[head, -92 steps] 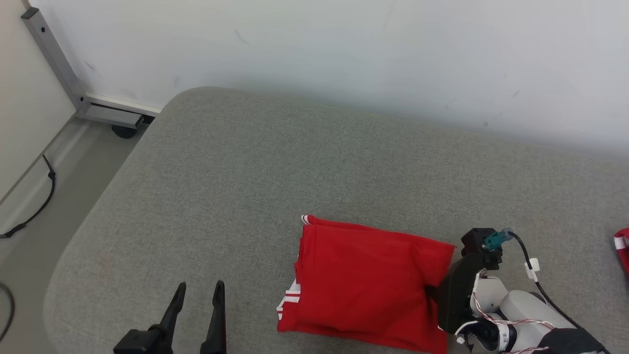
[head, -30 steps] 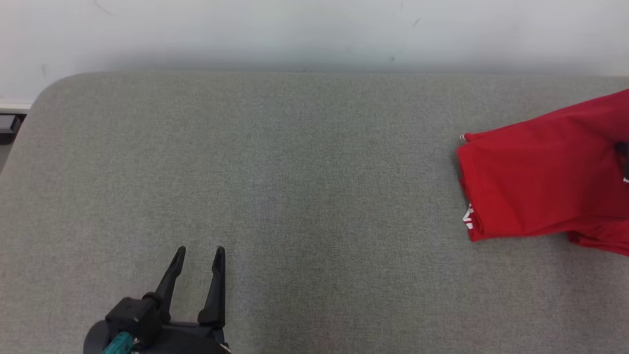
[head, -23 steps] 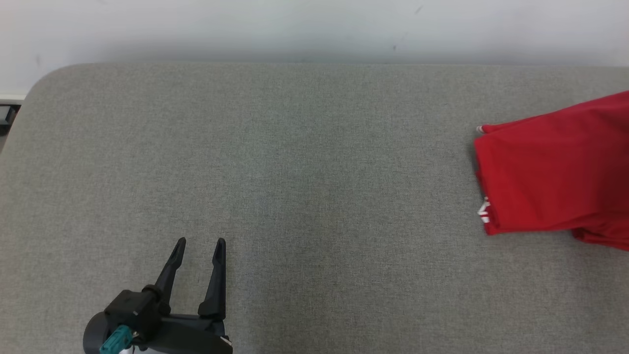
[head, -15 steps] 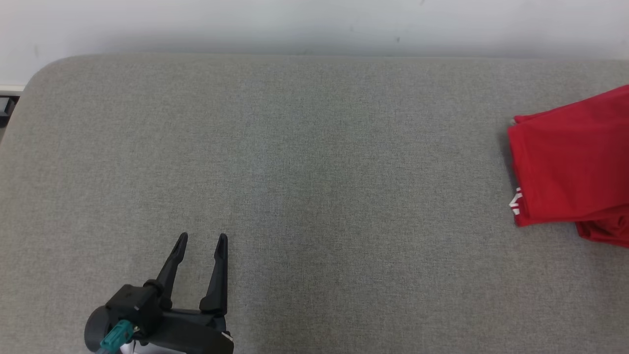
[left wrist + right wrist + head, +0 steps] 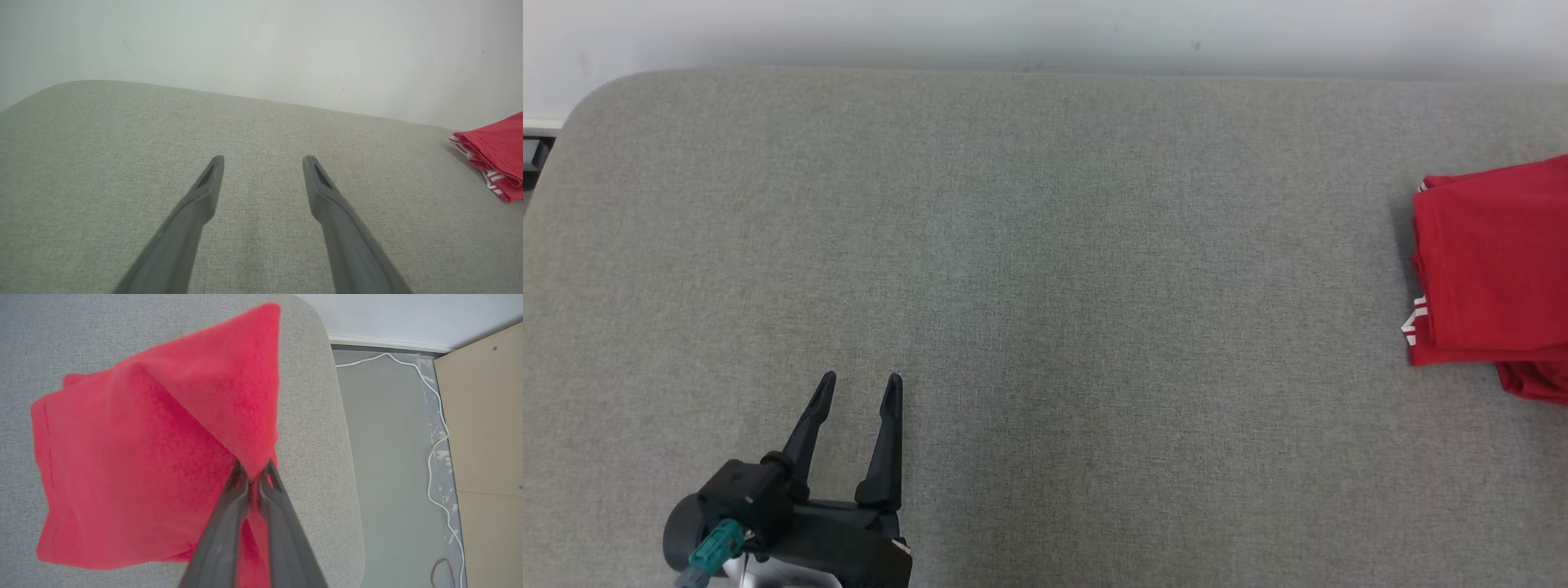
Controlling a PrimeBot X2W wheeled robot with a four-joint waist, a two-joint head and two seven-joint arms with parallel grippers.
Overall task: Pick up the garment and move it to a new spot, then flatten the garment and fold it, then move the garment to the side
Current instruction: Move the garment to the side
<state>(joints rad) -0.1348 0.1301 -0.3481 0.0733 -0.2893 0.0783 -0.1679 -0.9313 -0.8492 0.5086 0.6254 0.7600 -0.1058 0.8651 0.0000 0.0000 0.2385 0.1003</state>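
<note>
Pinched shut on one corner of the folded red cloth garment [image 5: 143, 457], the right claw [image 5: 253, 469] may spill its folds. The left claw [image 5: 860, 380] gapes empty

The head view looks steeply down on the grey cushion [image 5: 1045, 245], with the wall [image 5: 1045, 33] at 12 o'clock. The left wrist view skims low across the same cushion toward that wall. Both catch the red garment [image 5: 1494, 269] at 3 o'clock. The right wrist view looks down from close above it, with the floor [image 5: 392, 457] at 3 o'clock.

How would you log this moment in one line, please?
right gripper: shut on red garment | left gripper: open, empty | surface: grey cushion
</note>
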